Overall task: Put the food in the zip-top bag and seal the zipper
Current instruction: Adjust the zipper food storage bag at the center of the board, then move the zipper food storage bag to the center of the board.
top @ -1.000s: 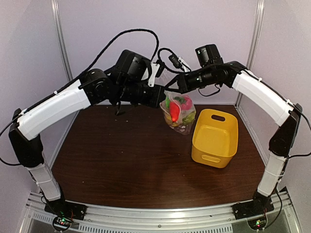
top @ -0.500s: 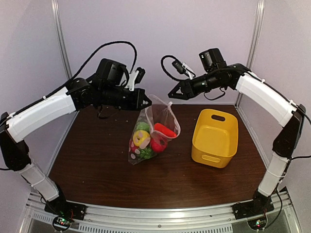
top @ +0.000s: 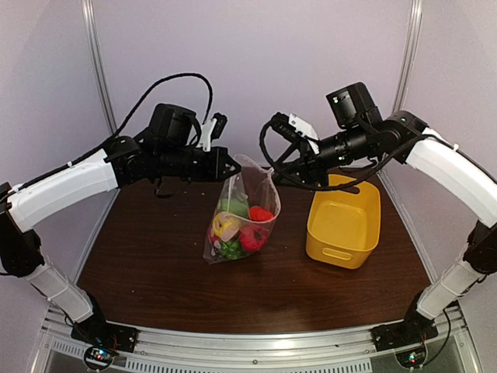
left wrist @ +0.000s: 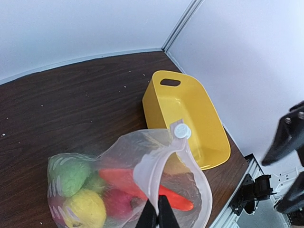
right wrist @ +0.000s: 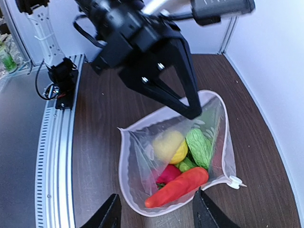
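Observation:
The zip-top bag (top: 242, 217) hangs by its rim from my left gripper (top: 234, 165), which is shut on the zipper strip (left wrist: 157, 167); the bag's bottom reaches the table. Its mouth gapes open, and a white slider (left wrist: 181, 131) sits at the far end of the rim. The food lies inside: an orange-red carrot (right wrist: 178, 187), a yellow lemon (right wrist: 170, 146), green grapes (right wrist: 200, 147) and a red piece (right wrist: 169, 173). My right gripper (right wrist: 159, 214) stands open just above the bag's mouth and touches nothing. In the right wrist view, my left gripper (right wrist: 186, 108) pinches the far rim.
A yellow handled basket (top: 344, 221) stands right of the bag, below the right arm, and it looks empty in the left wrist view (left wrist: 190, 114). Pale walls enclose the dark wooden table (top: 155, 264) at the back and sides. A metal rail (top: 248, 346) runs along its near edge.
The right gripper has let go of the bag and opened. The left gripper carried the bag from high at the back down and leftward. The right gripper has moved sideways over the bag's mouth.

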### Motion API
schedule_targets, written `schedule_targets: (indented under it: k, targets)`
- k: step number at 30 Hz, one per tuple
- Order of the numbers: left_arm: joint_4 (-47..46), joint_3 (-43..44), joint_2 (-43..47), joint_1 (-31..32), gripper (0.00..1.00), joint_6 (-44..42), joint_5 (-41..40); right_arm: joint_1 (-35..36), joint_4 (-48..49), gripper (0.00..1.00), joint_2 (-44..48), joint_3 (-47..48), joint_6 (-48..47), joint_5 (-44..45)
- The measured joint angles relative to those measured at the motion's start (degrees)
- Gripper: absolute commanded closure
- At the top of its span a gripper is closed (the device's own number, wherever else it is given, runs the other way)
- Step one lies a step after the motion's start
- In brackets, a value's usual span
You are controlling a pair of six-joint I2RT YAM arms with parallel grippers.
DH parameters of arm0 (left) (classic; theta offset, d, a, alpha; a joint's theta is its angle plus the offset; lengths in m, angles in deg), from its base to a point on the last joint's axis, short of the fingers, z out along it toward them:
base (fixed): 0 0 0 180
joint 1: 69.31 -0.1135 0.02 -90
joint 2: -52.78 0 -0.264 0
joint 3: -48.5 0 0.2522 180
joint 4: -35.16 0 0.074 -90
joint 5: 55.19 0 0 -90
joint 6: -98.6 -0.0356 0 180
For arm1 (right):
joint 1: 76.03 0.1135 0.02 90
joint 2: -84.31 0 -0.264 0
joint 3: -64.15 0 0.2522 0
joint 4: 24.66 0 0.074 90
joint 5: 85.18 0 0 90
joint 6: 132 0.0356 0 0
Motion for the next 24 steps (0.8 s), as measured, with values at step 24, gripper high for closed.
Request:
schedule_targets:
  k: [24]
  targets:
    - [1.81, -3.06, 5.07, -0.11, 1.0, -22.88, 21.0, -12.15, -1.46, 0.28, -2.03, -16.31, -26.45, -10.91]
